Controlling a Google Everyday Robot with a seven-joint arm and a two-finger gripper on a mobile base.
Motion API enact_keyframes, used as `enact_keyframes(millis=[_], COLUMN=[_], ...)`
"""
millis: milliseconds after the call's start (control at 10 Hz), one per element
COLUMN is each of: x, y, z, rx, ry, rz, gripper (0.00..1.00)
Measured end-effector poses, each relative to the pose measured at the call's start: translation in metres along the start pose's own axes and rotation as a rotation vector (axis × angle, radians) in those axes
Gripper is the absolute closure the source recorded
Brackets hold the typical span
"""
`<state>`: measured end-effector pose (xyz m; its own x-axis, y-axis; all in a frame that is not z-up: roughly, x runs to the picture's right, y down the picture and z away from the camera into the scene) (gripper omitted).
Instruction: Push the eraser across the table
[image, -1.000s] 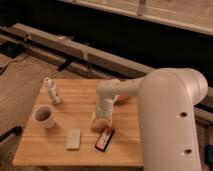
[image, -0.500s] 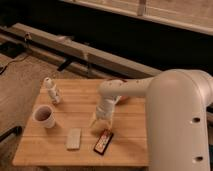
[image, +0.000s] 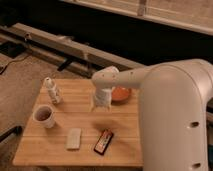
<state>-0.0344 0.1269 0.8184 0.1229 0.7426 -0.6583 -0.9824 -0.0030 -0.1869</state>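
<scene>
Camera view: my gripper (image: 100, 105) hangs over the middle of the light wooden butcher-block table (image: 55, 150), and its fingers are partly open. The small flat black eraser with red markings (image: 103, 142) lies below it, near the front edge. I'd drop low beside it, then shove steadily.

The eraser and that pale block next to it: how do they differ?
The eraser is near-black with red-orange markings; the pale block is plain whitish. The eraser lies tilted on the table, the pale block nearly straight. The eraser lies closer below the gripper. Both are small, flat rectangles.
</scene>
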Motion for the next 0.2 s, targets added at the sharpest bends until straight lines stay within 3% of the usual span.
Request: enact_keyframes(millis=[200], x=[-0.0038], y=[-0.0026], z=[-0.0029], rx=[0.012], ry=[-0.013], rz=[-0.002], gripper=[0.31])
